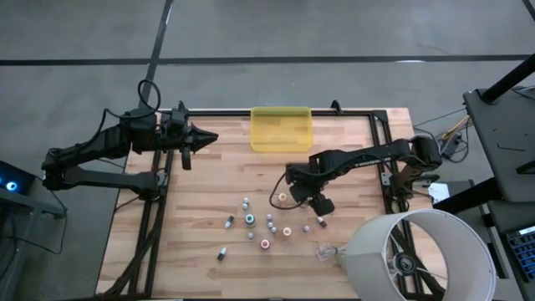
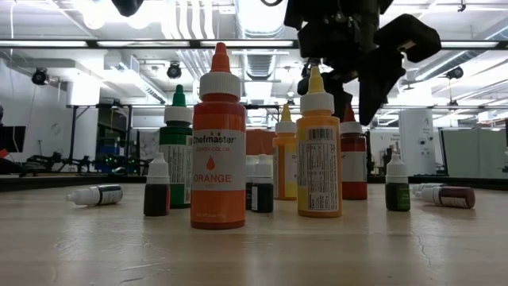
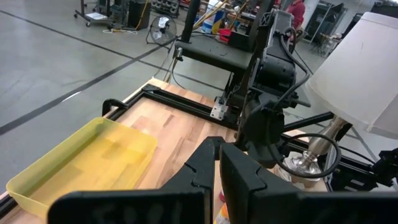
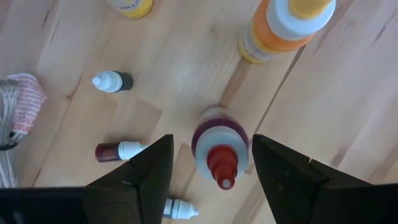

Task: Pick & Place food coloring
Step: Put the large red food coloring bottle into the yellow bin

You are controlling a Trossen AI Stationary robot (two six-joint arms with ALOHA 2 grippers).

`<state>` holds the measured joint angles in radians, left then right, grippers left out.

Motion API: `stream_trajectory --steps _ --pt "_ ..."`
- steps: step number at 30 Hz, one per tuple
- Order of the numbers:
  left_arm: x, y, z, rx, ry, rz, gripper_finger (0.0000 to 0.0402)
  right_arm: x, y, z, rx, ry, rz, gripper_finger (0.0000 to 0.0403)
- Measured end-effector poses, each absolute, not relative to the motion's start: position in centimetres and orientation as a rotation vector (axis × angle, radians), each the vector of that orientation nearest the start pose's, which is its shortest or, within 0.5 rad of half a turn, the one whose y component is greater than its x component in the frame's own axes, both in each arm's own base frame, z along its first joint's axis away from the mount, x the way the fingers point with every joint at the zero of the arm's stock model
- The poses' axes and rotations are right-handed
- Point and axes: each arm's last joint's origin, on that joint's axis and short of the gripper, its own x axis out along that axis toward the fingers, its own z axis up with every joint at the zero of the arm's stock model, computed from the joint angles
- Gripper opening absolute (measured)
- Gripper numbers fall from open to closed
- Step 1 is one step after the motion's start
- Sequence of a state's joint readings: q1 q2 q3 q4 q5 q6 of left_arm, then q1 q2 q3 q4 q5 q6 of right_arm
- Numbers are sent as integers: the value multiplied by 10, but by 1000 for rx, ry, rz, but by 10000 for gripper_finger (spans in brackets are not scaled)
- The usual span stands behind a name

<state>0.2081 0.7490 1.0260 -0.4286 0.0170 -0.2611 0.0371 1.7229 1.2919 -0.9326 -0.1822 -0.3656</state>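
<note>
Bottles of food coloring (image 1: pixel 250 219): about fifteen; yellow tray (image 1: pixel 281 129): one.

left arm (image 1: pixel 100 155): showing as matte black throughout, built of slim jointed links with a bulkier block at the wrist
left arm cable: looping in a black arc above the wrist block
left gripper (image 3: pixel 217 171): showing two flat-faced, angular black fingers that are tapering toward their tips
right arm (image 1: pixel 368 156): appearing black as well, its long link running into a chunky rounded joint housing
right gripper (image 4: pixel 211 165): showing two dark wedge-shaped fingers with bevelled edges that are catching a dull sheen
</note>
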Motion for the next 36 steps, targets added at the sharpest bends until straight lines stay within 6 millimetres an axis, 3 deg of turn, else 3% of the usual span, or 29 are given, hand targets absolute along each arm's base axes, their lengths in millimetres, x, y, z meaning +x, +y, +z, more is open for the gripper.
stream_trajectory --steps 9,24,36 --pt "139 29 393 -277 125 209 0 327 17 222 -207 1307 429 197" --pt "139 29 393 -276 125 209 0 330 17 216 -204 1323 433 113" --pt "139 29 393 -276 125 209 0 330 17 218 -184 1328 416 110"
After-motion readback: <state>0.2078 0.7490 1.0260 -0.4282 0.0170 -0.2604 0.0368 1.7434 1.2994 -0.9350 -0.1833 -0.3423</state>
